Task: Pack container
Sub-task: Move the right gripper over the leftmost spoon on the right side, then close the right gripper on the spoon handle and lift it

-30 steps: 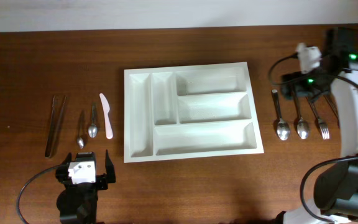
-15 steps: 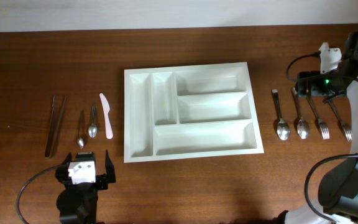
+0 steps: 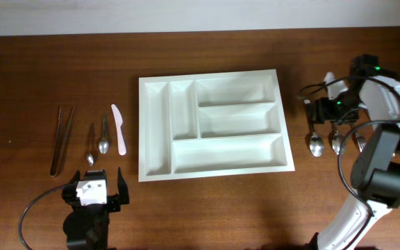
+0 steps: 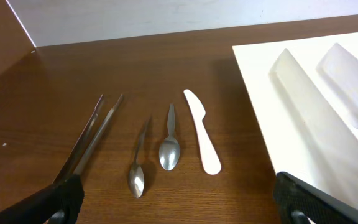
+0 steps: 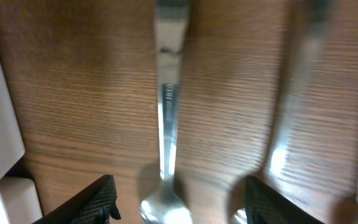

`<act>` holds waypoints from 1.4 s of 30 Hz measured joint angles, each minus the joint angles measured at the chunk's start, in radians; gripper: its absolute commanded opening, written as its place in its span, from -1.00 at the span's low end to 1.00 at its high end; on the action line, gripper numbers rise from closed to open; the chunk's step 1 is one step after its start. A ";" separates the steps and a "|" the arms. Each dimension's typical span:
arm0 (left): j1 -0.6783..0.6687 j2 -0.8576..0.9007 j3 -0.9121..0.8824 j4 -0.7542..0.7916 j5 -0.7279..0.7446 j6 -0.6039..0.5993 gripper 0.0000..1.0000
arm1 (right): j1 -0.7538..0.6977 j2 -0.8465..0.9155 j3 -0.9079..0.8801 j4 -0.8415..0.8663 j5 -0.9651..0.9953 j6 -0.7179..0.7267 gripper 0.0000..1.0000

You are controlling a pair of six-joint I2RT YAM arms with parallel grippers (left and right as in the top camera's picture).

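The white container [image 3: 156, 128] lies in the middle of the table, its compartments bare. My right gripper [image 3: 318, 112] hangs low over the cutlery to its right, open. In the right wrist view its fingers [image 5: 92, 199] stand either side of the leftmost spoon [image 5: 166, 106] without touching it. A second spoon [image 5: 284, 143] lies just outside the right finger. My left gripper [image 4: 179, 208] rests open at the front left, with nothing between its fingers.
Left of the container lie metal tongs [image 3: 62, 139], a small spoon [image 3: 91, 147], a larger spoon [image 3: 103, 137] and a white plastic knife [image 3: 119, 129]. On the right, two spoon bowls [image 3: 314, 145] [image 3: 337, 144] and a fork [image 3: 360, 144] show under my right arm.
My right gripper has come down over the leftmost spoon's handle, and narrowed its jaws. The left arm and the cutlery have not moved.
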 measured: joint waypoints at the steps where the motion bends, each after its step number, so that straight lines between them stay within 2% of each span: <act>1: 0.000 0.000 0.000 0.000 0.000 0.000 0.98 | 0.012 0.017 0.000 0.000 0.005 0.000 0.28; 10: 0.000 0.000 0.000 0.000 0.000 0.000 0.98 | 0.090 0.096 -0.001 0.008 0.073 -0.005 0.08; 23: 0.000 0.000 0.000 0.000 0.000 0.000 0.98 | 0.089 0.101 -0.001 0.011 0.152 0.014 -0.60; 28: 0.000 0.000 0.000 0.000 0.000 0.000 0.98 | 0.088 0.103 -0.001 0.011 0.181 0.035 -0.77; 30: 0.000 0.000 0.000 0.000 0.000 0.000 0.98 | 0.088 0.103 -0.001 0.012 0.184 0.035 -0.92; 42: 0.000 0.000 0.000 0.000 0.000 0.000 0.98 | 0.088 0.107 0.015 -0.020 0.191 0.060 -0.92</act>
